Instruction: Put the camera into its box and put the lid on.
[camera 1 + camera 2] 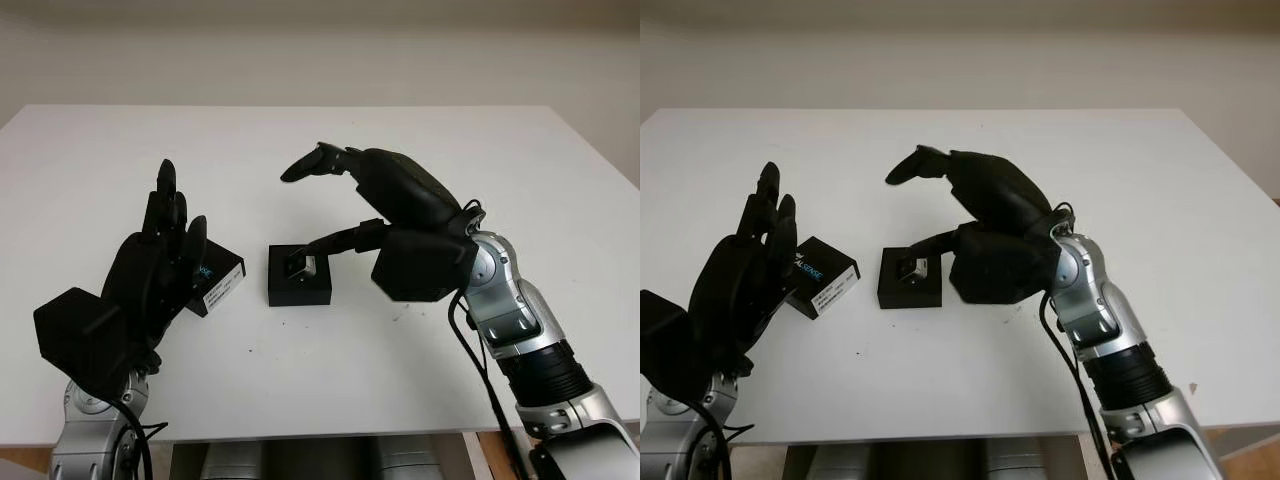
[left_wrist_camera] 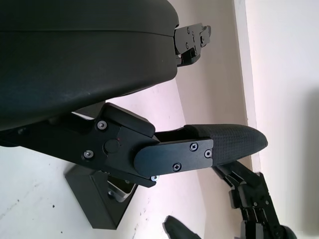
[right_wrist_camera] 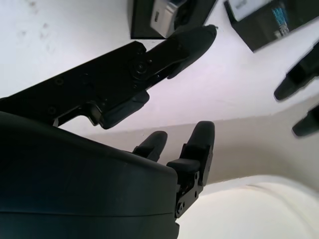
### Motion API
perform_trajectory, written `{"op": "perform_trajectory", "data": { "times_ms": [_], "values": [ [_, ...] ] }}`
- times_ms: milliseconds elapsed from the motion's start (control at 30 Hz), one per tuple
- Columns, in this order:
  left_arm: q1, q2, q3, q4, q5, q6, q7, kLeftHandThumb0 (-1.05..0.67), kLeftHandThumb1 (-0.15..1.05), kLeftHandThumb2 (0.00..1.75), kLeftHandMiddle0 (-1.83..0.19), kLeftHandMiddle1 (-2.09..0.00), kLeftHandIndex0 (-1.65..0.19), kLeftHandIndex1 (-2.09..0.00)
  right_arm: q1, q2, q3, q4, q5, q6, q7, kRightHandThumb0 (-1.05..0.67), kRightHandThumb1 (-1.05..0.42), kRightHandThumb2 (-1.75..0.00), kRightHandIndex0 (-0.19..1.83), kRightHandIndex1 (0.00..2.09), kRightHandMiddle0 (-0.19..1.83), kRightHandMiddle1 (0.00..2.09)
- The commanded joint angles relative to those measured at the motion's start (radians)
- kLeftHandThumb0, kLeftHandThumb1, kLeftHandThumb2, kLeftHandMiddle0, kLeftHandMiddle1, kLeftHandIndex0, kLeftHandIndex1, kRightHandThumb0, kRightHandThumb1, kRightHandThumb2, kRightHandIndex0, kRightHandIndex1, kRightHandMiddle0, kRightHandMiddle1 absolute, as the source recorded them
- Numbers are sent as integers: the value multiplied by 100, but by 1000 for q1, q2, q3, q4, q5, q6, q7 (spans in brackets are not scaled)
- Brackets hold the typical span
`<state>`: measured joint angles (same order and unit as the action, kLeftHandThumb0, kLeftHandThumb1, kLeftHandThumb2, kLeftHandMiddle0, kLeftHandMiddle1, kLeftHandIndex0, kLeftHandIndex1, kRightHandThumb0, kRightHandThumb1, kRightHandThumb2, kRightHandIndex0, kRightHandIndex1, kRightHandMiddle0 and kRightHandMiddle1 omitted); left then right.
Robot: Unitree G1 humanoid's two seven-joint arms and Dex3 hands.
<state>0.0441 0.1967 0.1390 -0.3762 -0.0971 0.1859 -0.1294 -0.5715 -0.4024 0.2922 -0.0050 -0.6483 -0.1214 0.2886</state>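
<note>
Centrally on the white table, the camera is seated inside the open black box, with the lid lying just left of it. The right hand is held open beside the box, one fingertip near the camera, nothing gripped. The left hand is raised open at the near left, overlapping the lid.

White table fills most of frame; black open box with camera inside sits at centre, black lid just left of it.
</note>
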Motion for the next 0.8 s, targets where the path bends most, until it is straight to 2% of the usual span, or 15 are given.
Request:
{"op": "perform_trajectory", "data": {
  "times_ms": [0, 133, 167, 233, 300, 433, 633, 767],
  "values": [
    [-19, -6, -4, 4, 1, -9, 5, -82, 105, 58, 19, 0, 19, 0, -21, -22, 42, -45, -82, 6, 8, -79, -92, -7, 23, 55, 31, 71],
    [-23, -14, -5, 9, -1, -12, 9, -82, 105, 57, 19, 0, 19, 0, -6, -21, 97, -68, -237, 15, -23, -82, -92, -5, 31, 39, 39, 65],
    [-23, -15, -6, 8, 0, -11, 11, -83, 105, 57, 19, 0, 19, 0, -1, -18, 107, -70, -265, 20, -30, -83, -93, -5, 32, 35, 38, 73],
    [-25, -18, -8, 9, 3, -11, 15, -83, 105, 56, 19, 0, 19, 0, 9, -9, 123, -72, -319, 33, -52, -85, -93, -5, 34, 29, 27, 107],
    [-25, -16, -12, 15, 9, -19, 14, -83, 105, 57, 19, 0, 19, 0, 22, 6, 145, -82, -386, 66, -62, -85, -93, -5, 35, 23, 19, 130],
    [-23, -15, -22, 17, 17, -16, 12, -83, 105, 59, 19, 0, 19, 0, 43, 26, 171, -86, -468, 106, -87, -84, -92, -5, 36, 19, 15, 148],
    [-15, -31, -22, 16, 8, -14, 20, -84, 105, 57, 19, 0, 19, 0, 71, 52, 195, -49, -534, 135, -163, -82, -93, -6, 39, 18, 15, 165],
    [-9, -29, -23, 17, 15, -23, 17, -84, 105, 59, 19, 0, 19, 0, 74, 63, 202, -13, -552, 148, -213, -82, -93, -5, 43, 18, 19, 160]
  ]
}}
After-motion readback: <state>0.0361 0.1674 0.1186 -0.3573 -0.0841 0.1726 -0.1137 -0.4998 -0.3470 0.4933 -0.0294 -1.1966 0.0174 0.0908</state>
